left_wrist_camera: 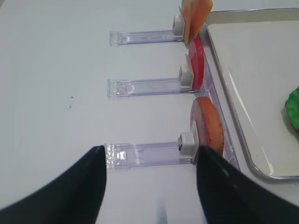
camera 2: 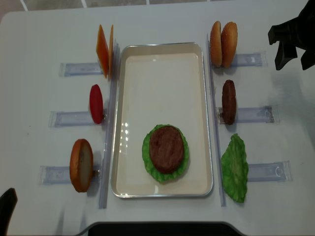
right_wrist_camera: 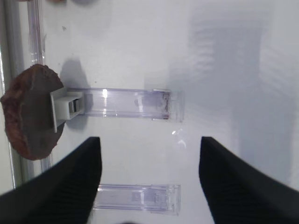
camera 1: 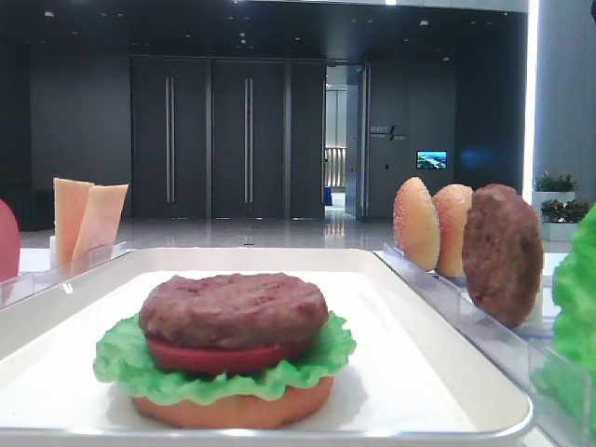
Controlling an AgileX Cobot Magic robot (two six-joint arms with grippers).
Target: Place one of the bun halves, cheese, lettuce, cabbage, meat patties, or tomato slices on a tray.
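Bun half (left_wrist_camera: 209, 130), tomato slice (left_wrist_camera: 197, 68) and cheese (left_wrist_camera: 195, 16) stand in clear holders (left_wrist_camera: 147, 154) — beside the tray (left_wrist_camera: 233, 126).

one camera is sitting low at the big white tray's (camera 1: 447, 410) edge, looking across. another is looking straight down from high up. both wrist cameras are peeking down close at the clear plastic holders (right_wrist_camera: 126, 102).

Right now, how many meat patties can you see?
2. One meat patty tops the stack on the tray; the other stands on edge in the clear holder right of it. None seem hidden.
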